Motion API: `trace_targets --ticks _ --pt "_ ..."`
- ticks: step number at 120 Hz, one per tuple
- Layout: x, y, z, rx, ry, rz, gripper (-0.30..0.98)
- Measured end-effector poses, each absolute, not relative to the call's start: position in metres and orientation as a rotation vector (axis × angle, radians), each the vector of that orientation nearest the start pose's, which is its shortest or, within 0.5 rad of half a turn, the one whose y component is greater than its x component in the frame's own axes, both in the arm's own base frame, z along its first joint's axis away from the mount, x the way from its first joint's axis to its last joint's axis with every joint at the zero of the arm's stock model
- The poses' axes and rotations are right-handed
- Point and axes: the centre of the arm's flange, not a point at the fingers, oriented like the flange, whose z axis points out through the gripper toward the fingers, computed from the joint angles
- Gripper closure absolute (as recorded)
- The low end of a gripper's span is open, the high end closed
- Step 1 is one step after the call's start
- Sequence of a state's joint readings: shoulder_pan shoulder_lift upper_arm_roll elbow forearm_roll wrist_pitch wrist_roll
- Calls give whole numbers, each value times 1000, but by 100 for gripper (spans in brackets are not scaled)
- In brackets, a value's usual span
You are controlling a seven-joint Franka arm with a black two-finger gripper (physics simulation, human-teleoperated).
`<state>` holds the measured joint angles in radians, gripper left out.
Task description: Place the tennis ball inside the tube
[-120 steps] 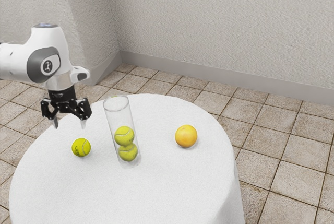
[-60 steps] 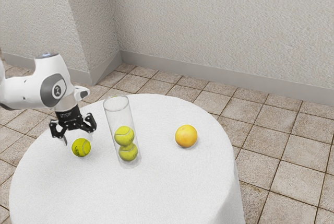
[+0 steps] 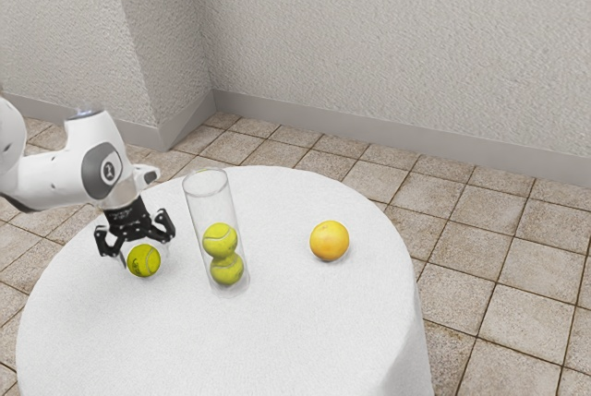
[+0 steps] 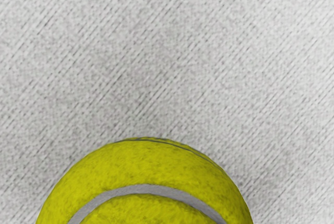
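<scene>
Tennis ball (image 3: 144,260), yellow-green, rests on the table (image 3: 305,345) left of centre in the exterior view, inward from the round edge of the white cloth. The claw (image 3: 144,253) is over it, wide, its 2 fingers spread at opposite sides of the ball. The arm (image 3: 60,179) comes in from the exterior view's left edge, at middle height.

To the exterior view's right of the ball stands the clear tube (image 3: 211,207), with a strip of cloth between them. The black knuckle on that side of the claw is near the tube's wall, the tighter side for moving. The tube holds 2 stacked balls (image 3: 220,240), and its clear wall rises above the upper ball to an open round rim.

Farther toward the exterior view's right, inside the table's edge, is an orange (image 3: 330,241), with a broader stretch of cloth between it and the tube. A wide spread of cloth reaches the lower edge of the frame.

In the wrist view the ball lies just under the hand, a pale seam curving across it.
</scene>
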<state>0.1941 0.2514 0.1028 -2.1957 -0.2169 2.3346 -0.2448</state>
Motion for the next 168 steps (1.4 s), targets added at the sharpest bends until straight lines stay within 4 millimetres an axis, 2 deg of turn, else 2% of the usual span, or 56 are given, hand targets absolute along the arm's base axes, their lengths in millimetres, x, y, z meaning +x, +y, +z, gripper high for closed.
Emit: trace_targets --ticks 25,48,82,104,112,120,132,139,151,158,168 --pt "519 156 249 -3082 -1166 198 0" --pt "517 165 245 -3087 -1190 200 0" --pt "518 165 247 -3102 -1163 186 23" --pt "518 165 252 -3109 -1149 169 26" --pt "521 164 271 -3119 -1138 120 26" --pt "523 162 301 -3134 -1115 45 27" --pt "530 159 374 -3133 -1013 -111 28" --pt "539 157 420 -3118 -948 -187 28" --pt "556 151 488 -3085 -875 -262 29" --pt "567 148 519 -3069 -856 -272 28" --pt "588 138 548 -3062 -836 -255 29"
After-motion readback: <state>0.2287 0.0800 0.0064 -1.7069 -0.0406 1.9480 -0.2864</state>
